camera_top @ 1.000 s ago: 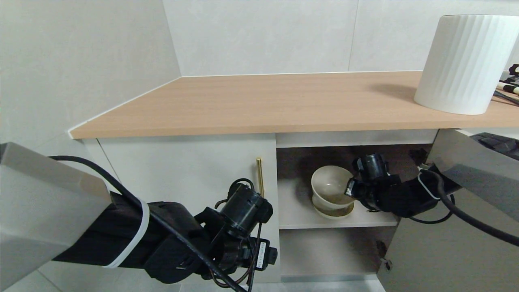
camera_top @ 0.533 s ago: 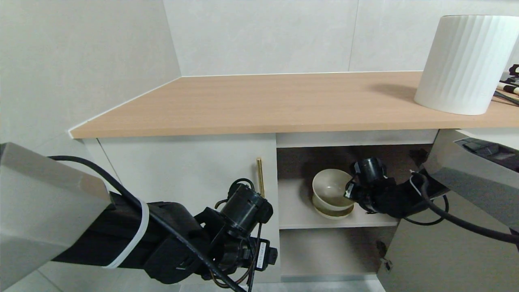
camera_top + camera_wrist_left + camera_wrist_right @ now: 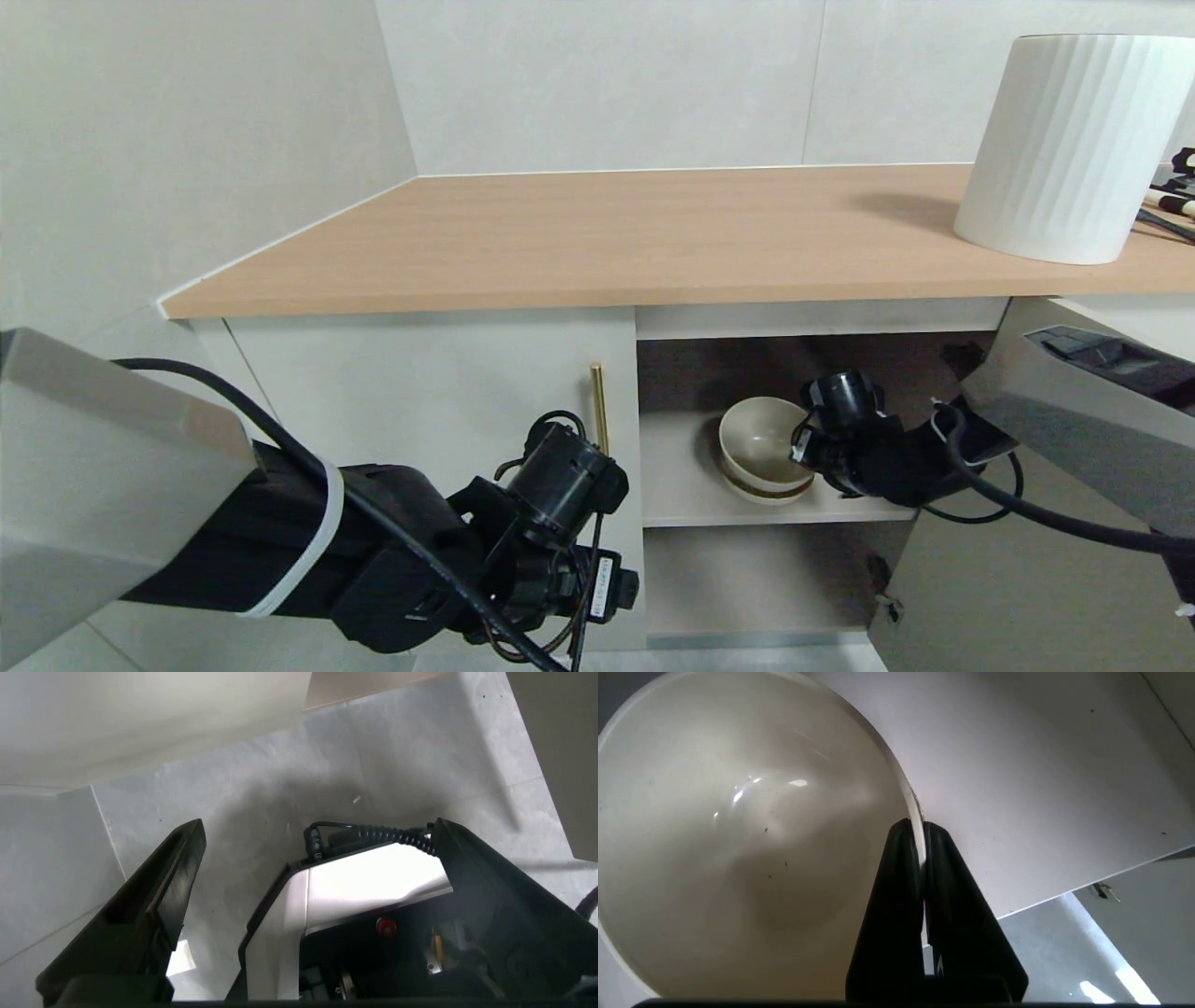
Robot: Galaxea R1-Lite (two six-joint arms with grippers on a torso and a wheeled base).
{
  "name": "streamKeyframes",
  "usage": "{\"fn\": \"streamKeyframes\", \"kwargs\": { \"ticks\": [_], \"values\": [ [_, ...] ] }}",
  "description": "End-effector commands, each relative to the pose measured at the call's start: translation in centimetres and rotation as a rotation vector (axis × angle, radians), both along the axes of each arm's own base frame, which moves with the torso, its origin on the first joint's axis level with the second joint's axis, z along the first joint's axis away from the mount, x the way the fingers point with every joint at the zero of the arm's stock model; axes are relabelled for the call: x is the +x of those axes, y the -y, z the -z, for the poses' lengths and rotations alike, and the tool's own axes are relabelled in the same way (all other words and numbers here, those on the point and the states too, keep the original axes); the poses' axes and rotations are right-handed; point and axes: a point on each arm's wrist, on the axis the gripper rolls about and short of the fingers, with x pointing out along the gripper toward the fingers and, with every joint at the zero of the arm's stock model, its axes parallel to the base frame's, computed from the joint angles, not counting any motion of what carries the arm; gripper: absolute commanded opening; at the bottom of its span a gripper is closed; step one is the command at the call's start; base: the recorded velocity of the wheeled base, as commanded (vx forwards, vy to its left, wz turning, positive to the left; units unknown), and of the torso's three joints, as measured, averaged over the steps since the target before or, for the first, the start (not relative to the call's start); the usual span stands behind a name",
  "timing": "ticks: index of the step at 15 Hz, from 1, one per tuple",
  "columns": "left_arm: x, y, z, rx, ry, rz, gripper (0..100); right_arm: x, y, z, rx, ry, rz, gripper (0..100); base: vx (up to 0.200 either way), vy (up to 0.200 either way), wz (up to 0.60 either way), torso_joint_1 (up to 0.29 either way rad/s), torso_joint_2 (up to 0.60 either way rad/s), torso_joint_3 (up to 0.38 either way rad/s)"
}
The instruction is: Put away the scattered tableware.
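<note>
Held item: bowl (image 3: 758, 446), cream, upright, inside the open cupboard (image 3: 822, 359) on the upper shelf (image 3: 681, 499). Nested on a dish (image 3: 761, 488) with a dark band below its rim. Placed at 3 o'clock from the brass handle (image 3: 597, 406) of the closed door (image 3: 420, 401).

Holder: right pincer (image 3: 922, 840), at the 3 o'clock edge of the bowl. Clamped tight on the rim, one finger inside the bowl and one outside, the thin wall pinched between them.

Unladen: left pincer (image 3: 318, 835), on the arm held low before the closed door, at 7 o'clock from the bowl. Fingers spread wide, gripping nothing.

Surroundings: worktop (image 3: 607, 233), wooden, directly above the cupboard. Carries a white ribbed container (image 3: 1074, 149) at 1 o'clock from the bowl.
</note>
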Motion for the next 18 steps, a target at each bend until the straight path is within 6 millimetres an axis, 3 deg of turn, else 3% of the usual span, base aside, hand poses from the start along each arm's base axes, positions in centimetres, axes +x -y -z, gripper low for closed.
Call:
{"fn": "streamKeyframes", "kwargs": {
  "ticks": [1, 7, 8, 18],
  "values": [
    [0.04, -0.01, 0.09, 0.002, -0.002, -0.002, 100, 0.01, -0.03, 0.3, -0.002, -0.006, -0.001, 0, 0.0, 0.0, 0.0, 0.0, 0.0, 0.0],
    [0.03, -0.02, 0.04, 0.001, -0.001, -0.002, 100, -0.05, -0.08, 0.34, -0.004, -0.009, -0.003, 0, 0.0, 0.0, 0.0, 0.0, 0.0, 0.0],
    [0.04, -0.01, 0.09, 0.002, -0.002, -0.002, 100, -0.05, -0.08, 0.34, -0.003, -0.009, -0.002, 100, 0.0, 0.0, 0.0, 0.0, 0.0, 0.0],
    [0.19, -0.36, -0.35, -0.006, 0.008, -0.013, 100, -0.69, -0.06, -0.28, -0.008, -0.021, -0.008, 100, 0.0, 0.0, 0.0, 0.0, 0.0, 0.0]
  ]
}}
